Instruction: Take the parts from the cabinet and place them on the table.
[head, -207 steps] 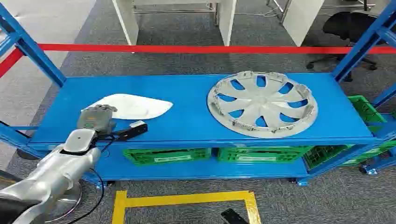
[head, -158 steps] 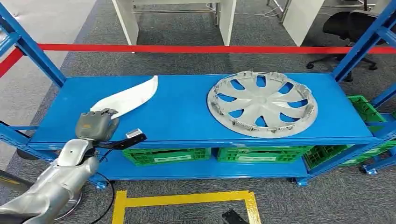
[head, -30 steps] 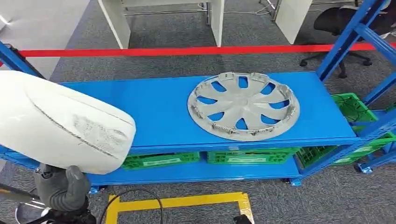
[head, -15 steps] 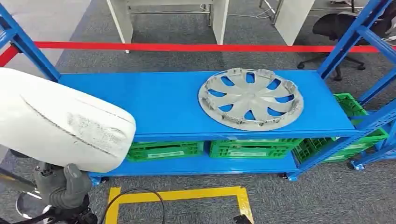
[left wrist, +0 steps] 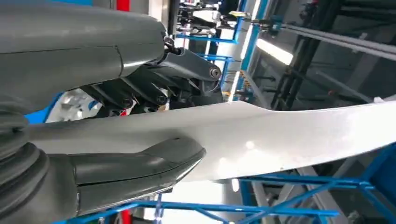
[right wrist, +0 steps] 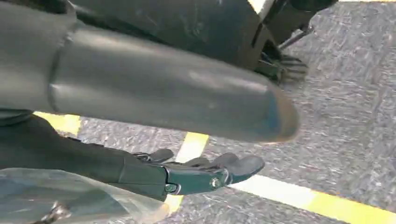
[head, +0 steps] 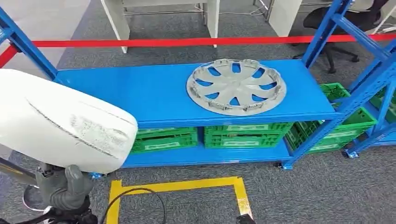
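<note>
Shelf [head: 163,93] and all sit a bit more to the left and higher in the head view than half a second ago, so the camera has turned; the things on the rack did not move by themselves. The white part [head: 60,122] was lying flat on the blue shelf about seven seconds ago, and now it is lifted off, big and close at the left of the head view. The left hand [left wrist: 107,112] holds it, with the thick thumb [left wrist: 140,163] pressed on one side and the dark fingers [left wrist: 140,93] on the other. The right hand [right wrist: 205,172] hangs over grey carpet and a yellow floor line [right wrist: 299,196]; its fingers are stretched out and hold nothing. The grey wheel cover [head: 236,87] lies flat on the shelf. Green crates [head: 243,135] sit on the lower level, with pale labels too small to read. A red tape [head: 187,42] runs behind the rack.
</note>
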Robot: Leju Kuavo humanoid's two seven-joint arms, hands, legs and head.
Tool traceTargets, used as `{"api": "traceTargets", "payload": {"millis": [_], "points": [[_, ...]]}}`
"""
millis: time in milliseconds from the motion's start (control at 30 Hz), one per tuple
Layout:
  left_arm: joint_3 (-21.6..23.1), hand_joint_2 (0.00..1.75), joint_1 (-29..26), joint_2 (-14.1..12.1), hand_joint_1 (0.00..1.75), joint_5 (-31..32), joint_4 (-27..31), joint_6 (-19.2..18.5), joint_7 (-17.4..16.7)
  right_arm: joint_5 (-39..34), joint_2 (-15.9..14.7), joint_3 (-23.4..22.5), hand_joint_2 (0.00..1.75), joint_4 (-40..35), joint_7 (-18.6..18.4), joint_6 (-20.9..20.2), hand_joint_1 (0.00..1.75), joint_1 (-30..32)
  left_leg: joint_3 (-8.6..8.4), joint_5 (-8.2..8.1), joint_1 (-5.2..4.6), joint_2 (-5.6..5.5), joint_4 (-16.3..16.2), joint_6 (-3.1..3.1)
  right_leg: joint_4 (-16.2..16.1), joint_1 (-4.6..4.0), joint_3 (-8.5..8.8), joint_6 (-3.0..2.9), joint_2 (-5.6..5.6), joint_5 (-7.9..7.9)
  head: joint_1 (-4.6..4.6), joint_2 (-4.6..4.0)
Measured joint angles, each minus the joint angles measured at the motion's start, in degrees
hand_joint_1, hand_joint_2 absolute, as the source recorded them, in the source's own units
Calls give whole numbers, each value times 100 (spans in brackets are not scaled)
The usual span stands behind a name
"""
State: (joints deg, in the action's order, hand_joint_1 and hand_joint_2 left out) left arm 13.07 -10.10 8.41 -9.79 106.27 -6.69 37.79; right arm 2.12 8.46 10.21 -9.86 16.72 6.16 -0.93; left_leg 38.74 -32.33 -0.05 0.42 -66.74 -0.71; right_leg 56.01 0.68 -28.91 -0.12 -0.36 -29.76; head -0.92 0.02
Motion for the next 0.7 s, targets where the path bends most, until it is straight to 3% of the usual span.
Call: {"api": "traceTargets", "payload": {"millis": [33,67,100,133,200,233,267,367,400,433,467,500,533,567,600,633,667,700], "points": [[0,175,-4,-7,175,0,0,0,0,2,2,0,0,-2,2,18,0,1,60,-249,16,0,-412,-24,7,-3,-9,2,-1,55,2,0],[0,175,-10,-9,175,-4,-2,0,0,2,2,0,0,0,2,33,0,2,73,-338,25,0,-721,-43,23,-4,-95,4,-2,109,0,0],[-2,175,-19,-11,175,-17,-2,2,0,2,9,-2,0,-2,4,54,0,5,13,-229,34,-1,-830,-53,55,-4,-191,9,-4,170,5,0],[-4,175,-27,-13,175,-33,-2,2,0,2,13,-2,0,0,4,70,0,8,-156,-38,44,-1,-703,-50,86,-3,-282,17,-5,211,2,0],[-4,175,-27,-13,175,-35,-2,0,0,2,26,-4,0,0,2,85,0,8,-751,293,46,-3,155,-7,155,-3,-421,36,0,270,2,0],[-4,175,-24,-13,175,-35,-2,-4,0,2,39,-7,0,0,0,85,0,7,-1055,270,41,-19,636,30,179,-3,-458,52,7,293,2,0],[-6,175,-27,-11,175,-37,-2,-11,2,0,50,-11,0,0,-2,87,0,4,-1223,169,20,-31,944,61,205,-34,-499,90,14,325,-4,0],[-11,175,-29,-9,175,-44,-2,-17,4,-2,59,-31,0,0,-4,87,0,6,-1164,171,-18,-30,1002,107,191,-4,-565,194,0,463,-4,0],[-11,175,-33,-4,175,-46,-2,-20,4,-4,59,-35,0,4,-4,87,0,19,-1114,252,18,-21,1059,184,203,-9,-605,238,5,460,-7,0],[-11,175,-28,0,175,-46,-2,-24,4,-13,59,-42,0,4,-2,81,0,17,-1070,313,27,14,1066,222,282,3,-635,259,17,274,-9,0],[-11,175,-28,4,175,-46,-2,-28,4,-18,59,-44,0,4,-4,72,0,23,-991,363,26,14,1064,283,512,0,-746,274,19,-69,-35,0],[-11,175,-36,4,175,-46,-2,-31,4,-22,59,-46,0,4,-2,68,0,23,-922,419,19,17,1059,295,871,2,-848,283,21,-407,-52,0],[-11,175,-37,4,175,-46,-2,-31,4,-26,59,-48,0,4,-2,68,0,21,-876,462,14,19,1054,301,1163,2,-916,296,21,-600,-48,0],[-11,175,-37,2,175,-46,-2,-33,4,-28,59,-48,0,4,-2,68,0,18,-849,484,10,20,1052,303,1294,2,-949,301,21,-673,-41,0],[-11,175,-37,2,175,-48,-2,-35,4,-31,59,-50,0,4,-2,68,0,15,-739,563,1,24,1038,305,1716,1,-1035,313,22,-805,-52,0],[-11,175,-39,2,175,-46,-2,-35,4,-33,59,-52,0,4,-2,68,0,17,-643,623,-3,26,1024,301,1917,1,-1030,321,22,-731,-48,0],[-13,175,-42,2,175,-46,-2,-37,4,-33,59,-57,0,4,-2,68,0,19,-543,683,-3,29,1000,290,1891,2,-912,322,21,-499,-55,0],[-13,175,-43,2,175,-48,-2,-35,4,-33,59,-59,0,4,-2,66,0,19,-442,737,-2,30,972,273,1642,6,-678,324,20,-211,-52,0]]}}
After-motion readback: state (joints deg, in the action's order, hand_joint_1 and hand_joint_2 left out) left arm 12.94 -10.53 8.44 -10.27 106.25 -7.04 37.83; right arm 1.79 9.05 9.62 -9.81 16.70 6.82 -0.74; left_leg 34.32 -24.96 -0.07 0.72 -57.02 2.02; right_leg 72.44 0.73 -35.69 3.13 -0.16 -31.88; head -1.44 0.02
